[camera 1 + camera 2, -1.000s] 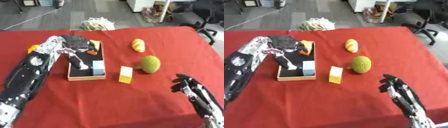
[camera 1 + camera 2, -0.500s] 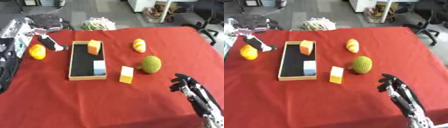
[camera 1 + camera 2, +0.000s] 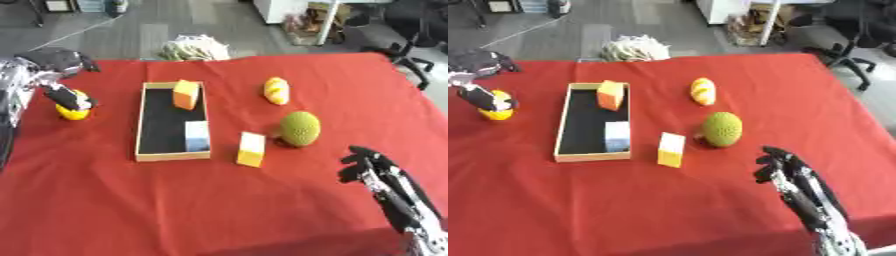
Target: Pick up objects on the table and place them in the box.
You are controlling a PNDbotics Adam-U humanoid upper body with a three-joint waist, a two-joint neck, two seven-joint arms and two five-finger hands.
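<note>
Left robot hand [image 3: 54,67] seemingly reaches toward yellow fruit [image 3: 72,111], left of box [image 3: 143,130]

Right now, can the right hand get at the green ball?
Probably yes. The right hand sits open near the lower right, and the green ball lies up and to its left with only bare red cloth between them.

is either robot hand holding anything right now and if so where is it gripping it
Nothing is clearly held. The left robot hand reaches a finger toward the yellow-orange fruit; the right robot hand hangs empty.
</note>
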